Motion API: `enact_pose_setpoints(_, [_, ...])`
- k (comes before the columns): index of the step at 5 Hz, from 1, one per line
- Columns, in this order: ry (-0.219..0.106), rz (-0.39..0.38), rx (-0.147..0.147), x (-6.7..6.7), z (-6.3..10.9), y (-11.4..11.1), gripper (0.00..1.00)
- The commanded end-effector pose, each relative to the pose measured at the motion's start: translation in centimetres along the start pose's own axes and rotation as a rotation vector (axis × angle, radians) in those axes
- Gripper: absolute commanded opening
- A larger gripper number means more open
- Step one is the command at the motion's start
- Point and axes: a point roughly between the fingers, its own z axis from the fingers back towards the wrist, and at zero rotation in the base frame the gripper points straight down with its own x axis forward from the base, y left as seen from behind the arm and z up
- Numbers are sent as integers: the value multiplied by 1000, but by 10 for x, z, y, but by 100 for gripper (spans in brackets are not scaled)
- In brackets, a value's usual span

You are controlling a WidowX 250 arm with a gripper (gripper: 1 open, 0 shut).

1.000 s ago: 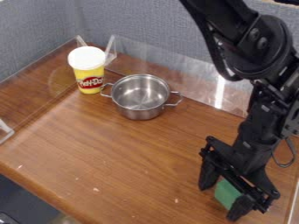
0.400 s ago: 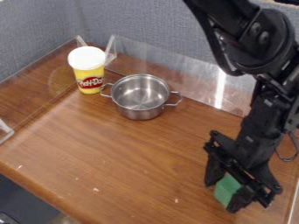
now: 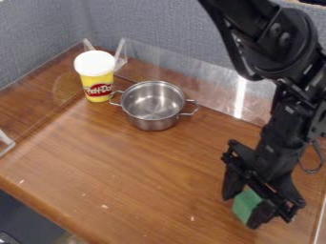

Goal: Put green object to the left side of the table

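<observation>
Green object (image 3: 246, 206) sits at the near right corner of the desk (image 3: 114, 172), down on the wood, caught between the black fingers (image 3: 232, 183) of the hand (image 3: 258, 204). Hand is clamped on it, pointing straight down, jaws pulled in narrow against the cube's sides. Only part of the green face shows; the rest is hidden behind the fingers.

Black arm (image 3: 274, 57) comes in from the top right and drops steeply to the hand, covering most of the right edge of the view.

Steel pot (image 3: 152, 104) stands upright near the middle-back of the desk, two side handles, inside looks bare metal. Yellow-and-white tub (image 3: 94, 76) with a red label stands upright just beside the pot, on its left and slightly further back; can't tell if they touch. Both are well apart from the cube.

Clear plastic panels (image 3: 192, 71) run along the back and left edges of the desk. Grey fabric wall (image 3: 51, 29) behind them.

Left side of the desk is bare reddish-brown wood with visible grain and some glare. Cube is on the opposite side from it.
</observation>
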Motion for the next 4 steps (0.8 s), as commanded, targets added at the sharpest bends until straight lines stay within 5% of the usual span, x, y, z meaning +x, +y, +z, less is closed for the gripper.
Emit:
enact_pose_setpoints(1, [-84,-4,3,9,21,3,0])
enact_pose_setpoints(2, [-84,-10,2,10,16,3,100])
enact_pose_setpoints(3, [-85,-21,6,12,13,3,0])
enact_pose_setpoints(4, [-117,8,18,6,30,12,0])
